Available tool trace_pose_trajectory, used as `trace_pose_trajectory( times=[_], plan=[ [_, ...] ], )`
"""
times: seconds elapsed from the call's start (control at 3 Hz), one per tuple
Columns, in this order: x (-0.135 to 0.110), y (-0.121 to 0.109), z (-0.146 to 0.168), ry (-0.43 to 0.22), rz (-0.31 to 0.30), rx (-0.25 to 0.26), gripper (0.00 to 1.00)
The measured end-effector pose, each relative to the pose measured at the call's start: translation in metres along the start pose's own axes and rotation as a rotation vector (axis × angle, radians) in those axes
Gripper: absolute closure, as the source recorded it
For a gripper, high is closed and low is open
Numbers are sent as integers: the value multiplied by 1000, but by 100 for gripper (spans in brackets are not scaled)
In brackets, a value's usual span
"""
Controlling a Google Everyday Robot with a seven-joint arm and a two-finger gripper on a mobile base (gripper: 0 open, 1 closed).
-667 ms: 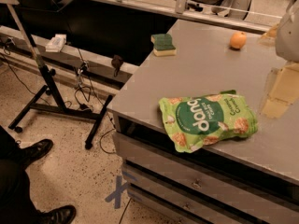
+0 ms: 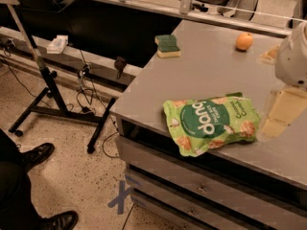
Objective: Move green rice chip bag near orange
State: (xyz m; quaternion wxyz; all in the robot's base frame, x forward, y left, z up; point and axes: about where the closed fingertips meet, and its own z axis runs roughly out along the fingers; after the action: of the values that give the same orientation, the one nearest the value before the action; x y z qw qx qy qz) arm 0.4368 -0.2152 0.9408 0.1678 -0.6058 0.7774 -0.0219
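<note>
Speckled terrazzo floor (image 2: pixel 72 176), grey drawered table (image 2: pixel 211 75), black metal stand (image 2: pixel 43 71) alongside.

This looks like a robotics lab or workshop. A broad grey metal worktop (image 2: pixel 206 75) tops a cabinet of steel drawers (image 2: pixel 201 188), standing on a pale speckled floor (image 2: pixel 72 176) marked with a blue tape cross (image 2: pixel 123 195). To the left are a black tubular equipment stand (image 2: pixel 44 71) and loose black cables (image 2: pixel 84 99). The robot's cream-coloured hand (image 2: pixel 283 110) hangs over the worktop's right side.

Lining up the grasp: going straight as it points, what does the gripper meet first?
The gripper, at the right edge, points down: likely the right end of the green rice chip bag; depth unclear.
</note>
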Motion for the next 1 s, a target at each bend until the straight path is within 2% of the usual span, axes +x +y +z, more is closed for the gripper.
trace_pose_trajectory(
  times=[0.67, 1.0],
  plan=[
    [-7, 13, 71, -102, 21, -69, 0],
    [-16, 18, 95, -133, 47, -95, 17]
  ],
)
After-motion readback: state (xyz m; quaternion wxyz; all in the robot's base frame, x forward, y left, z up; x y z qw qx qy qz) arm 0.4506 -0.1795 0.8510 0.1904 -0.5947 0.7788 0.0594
